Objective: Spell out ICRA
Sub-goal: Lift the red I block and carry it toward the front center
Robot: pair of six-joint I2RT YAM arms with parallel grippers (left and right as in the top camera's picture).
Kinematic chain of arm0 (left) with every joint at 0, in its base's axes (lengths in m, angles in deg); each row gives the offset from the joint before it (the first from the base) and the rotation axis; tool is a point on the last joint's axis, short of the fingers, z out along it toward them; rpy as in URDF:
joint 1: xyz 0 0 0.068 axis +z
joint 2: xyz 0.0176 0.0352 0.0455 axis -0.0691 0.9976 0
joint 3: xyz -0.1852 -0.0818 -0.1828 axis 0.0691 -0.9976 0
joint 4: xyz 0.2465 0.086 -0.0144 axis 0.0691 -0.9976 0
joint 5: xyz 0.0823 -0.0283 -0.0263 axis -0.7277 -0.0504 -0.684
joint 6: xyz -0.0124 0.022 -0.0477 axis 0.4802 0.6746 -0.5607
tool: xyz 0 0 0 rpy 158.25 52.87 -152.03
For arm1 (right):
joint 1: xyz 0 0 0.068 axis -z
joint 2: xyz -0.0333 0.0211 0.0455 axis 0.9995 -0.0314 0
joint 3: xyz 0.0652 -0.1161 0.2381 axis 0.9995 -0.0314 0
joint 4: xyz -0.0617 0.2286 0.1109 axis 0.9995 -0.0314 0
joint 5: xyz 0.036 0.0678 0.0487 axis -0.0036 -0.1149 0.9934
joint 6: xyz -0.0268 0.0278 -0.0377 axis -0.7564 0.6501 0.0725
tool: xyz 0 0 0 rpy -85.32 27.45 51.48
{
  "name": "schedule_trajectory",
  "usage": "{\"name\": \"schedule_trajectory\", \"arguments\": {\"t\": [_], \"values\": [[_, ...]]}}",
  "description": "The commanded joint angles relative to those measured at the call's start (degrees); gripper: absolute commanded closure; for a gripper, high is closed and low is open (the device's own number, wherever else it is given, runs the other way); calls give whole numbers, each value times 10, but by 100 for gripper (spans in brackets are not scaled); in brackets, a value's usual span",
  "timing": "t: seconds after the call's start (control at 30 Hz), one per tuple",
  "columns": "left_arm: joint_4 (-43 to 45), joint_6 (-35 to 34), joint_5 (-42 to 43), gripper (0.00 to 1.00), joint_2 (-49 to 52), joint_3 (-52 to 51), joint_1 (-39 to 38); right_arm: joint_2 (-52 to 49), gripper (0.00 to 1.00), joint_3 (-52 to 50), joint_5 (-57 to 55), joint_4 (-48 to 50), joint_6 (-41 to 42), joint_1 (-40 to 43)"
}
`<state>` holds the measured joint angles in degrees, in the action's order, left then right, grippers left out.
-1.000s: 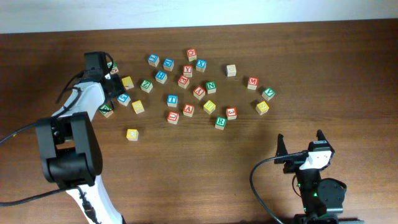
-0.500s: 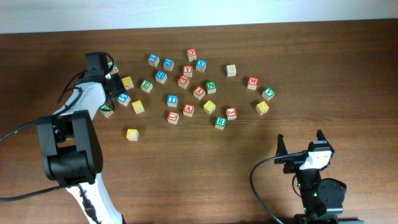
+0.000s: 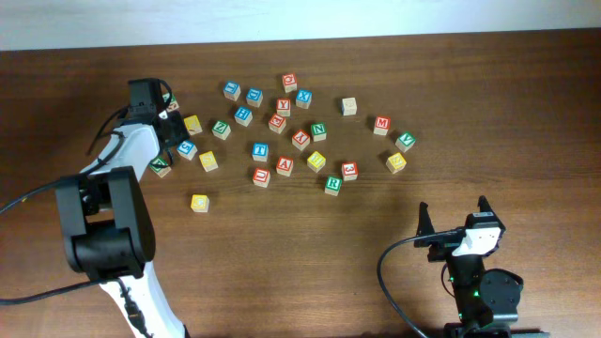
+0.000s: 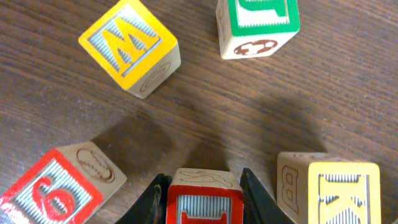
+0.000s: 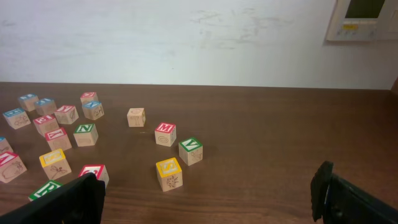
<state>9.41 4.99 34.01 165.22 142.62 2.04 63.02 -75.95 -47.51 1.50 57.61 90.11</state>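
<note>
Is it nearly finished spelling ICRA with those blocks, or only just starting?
Only just starting. Done: nothing, no letters are lined up on the table. In hand: the left end effector is closed around the red I cube. Left: placing it, then fetching the other letters, among them the green R and the red A, both in the scatter. The right end effector is open, apart from the cubes.

Left wrist view: the bottom edge cuts off the red cube (image 4: pixel 204 206) in the left end effector (image 4: pixel 205 178), leaving its letter half seen, and crops the K cube (image 4: pixel 336 193). Overhead, cubes (image 3: pixel 188 148) beside it are too small to read.
</note>
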Motion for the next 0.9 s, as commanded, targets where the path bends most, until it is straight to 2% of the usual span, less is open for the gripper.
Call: {"name": "schedule_trajectory", "arguments": {"t": [0.0, 0.1, 0.23, 0.27, 0.37, 0.43, 0.7, 0.77, 0.87], "values": [[-16, 3, 5, 76, -63, 8, -1, 3, 2, -5, -5, 0, 6, 3], [-61, 3, 40, 76, -123, 8, -1, 3, 2, -5, -5, 0, 6, 3], [-140, 3, 193, 75, -202, 8, -1, 3, 2, -5, -5, 0, 6, 3], [-171, 3, 264, 76, -226, 8, -2, 3, 1, -5, -5, 0, 6, 3], [-254, 3, 329, 78, -251, 8, -23, 3, 2, -5, -5, 0, 6, 3], [-310, 3, 332, 76, -252, 8, -45, 3, 2, -5, -5, 0, 6, 3], [-494, 21, 331, 75, -253, 8, -159, 3, 1, -5, -5, 0, 6, 3], [-548, 22, 283, 76, -253, 7, -196, 3, 2, -5, -5, 0, 6, 3], [-541, 3, 243, 77, -253, -11, -248, 3, 2, -5, -5, 0, 6, 3]]}}
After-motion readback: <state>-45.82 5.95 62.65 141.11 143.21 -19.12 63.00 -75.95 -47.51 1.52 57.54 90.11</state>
